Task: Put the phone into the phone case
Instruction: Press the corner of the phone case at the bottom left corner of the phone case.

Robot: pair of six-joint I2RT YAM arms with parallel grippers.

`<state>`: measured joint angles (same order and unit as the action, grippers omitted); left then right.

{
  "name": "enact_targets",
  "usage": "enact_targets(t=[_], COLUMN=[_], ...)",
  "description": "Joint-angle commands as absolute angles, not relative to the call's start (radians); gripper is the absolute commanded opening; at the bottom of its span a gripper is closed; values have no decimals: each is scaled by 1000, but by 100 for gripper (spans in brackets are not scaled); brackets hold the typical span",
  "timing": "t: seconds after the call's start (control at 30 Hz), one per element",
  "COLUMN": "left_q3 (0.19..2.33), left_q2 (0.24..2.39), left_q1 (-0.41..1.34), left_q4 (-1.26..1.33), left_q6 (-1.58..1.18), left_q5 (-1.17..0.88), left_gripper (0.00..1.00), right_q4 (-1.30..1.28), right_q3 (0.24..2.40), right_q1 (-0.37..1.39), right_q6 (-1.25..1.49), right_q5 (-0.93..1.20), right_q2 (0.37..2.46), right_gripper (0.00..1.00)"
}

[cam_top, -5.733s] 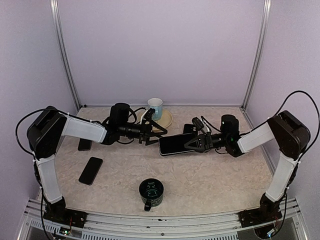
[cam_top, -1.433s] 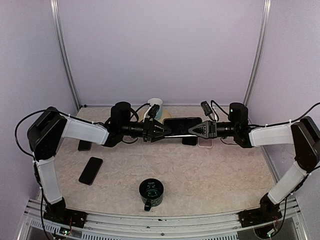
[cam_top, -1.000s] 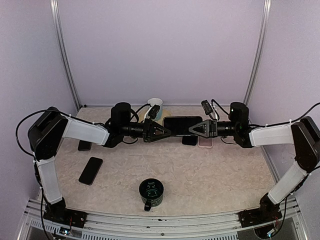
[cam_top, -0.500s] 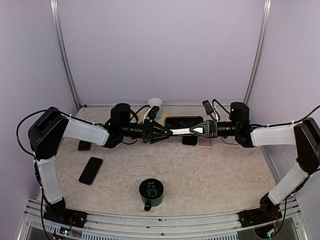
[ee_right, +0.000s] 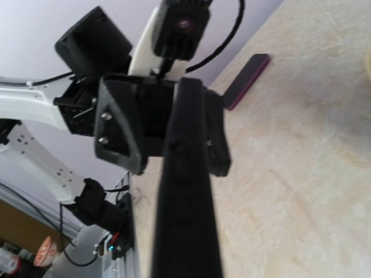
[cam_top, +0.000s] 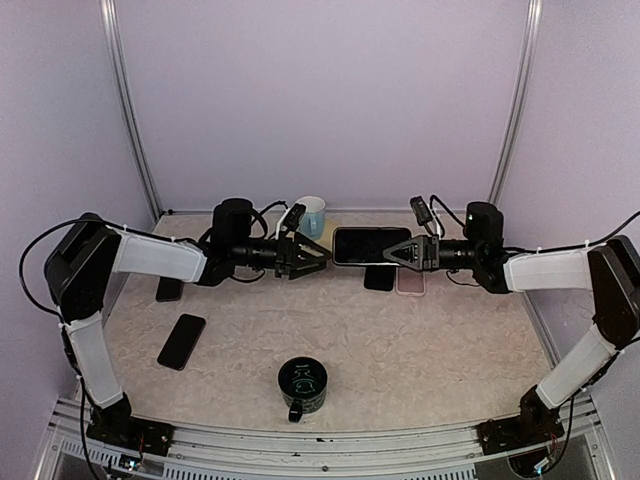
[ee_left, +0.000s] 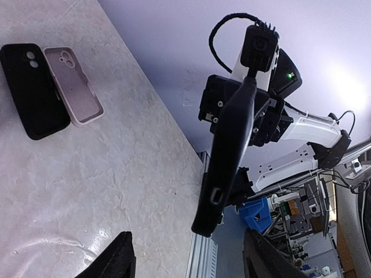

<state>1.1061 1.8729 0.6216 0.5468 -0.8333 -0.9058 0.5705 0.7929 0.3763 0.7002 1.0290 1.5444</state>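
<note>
**Over the back of the table, the phone hangs in the right gripper alone**

Above the far half of the table, the phone is held in the air. It is tilted, its back edge higher than its front one, its long side running left to right and its dark face turned up toward the overhead camera. The right gripper pinches its right end, jaws pressed onto the two flat faces. Seen from the left wrist, the phone is edge-on: a thin black bar with a small cut-out in its near end.

The left gripper faces the phone from the other side at about the same height. Its tips sit just beside the phone's left end, with a sliver of gap between them in the overhead view. Its fingers are spread wide at the bottom corners of its own camera's view, and the phone's end lies out beyond them, untouched.

Under the phone, two cases lie flat on the table, side by side and touching: a black case and, to its right, a pink case.

A pale cup stands behind the left gripper near the back wall. A dark mug sits well apart at the near edge. On the left lies a spare phone, and further back is another dark flat thing — phone or case, I cannot tell.
</note>
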Motion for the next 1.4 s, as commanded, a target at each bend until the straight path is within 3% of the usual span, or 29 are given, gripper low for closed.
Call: enact_targets(t=[0.0,0.33,0.67,0.77,0.87,1.07,1.37], left_q3=[1167,1270,1311,1315,1320,1310,1174], left_q2=[1878,1945,1975,1971,1964,1923,1898], left_q1=[612,619,644,646,646,644,594], left_q4=[518,546,491,472,444,374,741], left_q6=[-788,-821,-773,-753,-723,-653,-925], left_q5=[-876,-914,-943,-938,-919,-876,-1004], left_gripper=[63,63,40,27,0,0,1], right_q4=[686,725,676,648,588,507,474], right_q3=[783,756,770,780,798,818,822], right_q1=[368,371,373,373,373,373,365], right_q6=[739,765,745,738,718,673,595], right_q5=[1115,1146,1128,1121,1096,1079,1111], right_q2=[1553,1574,1599,1615,1632,1657,1673], right_gripper=[0,0,0,0,0,0,0])
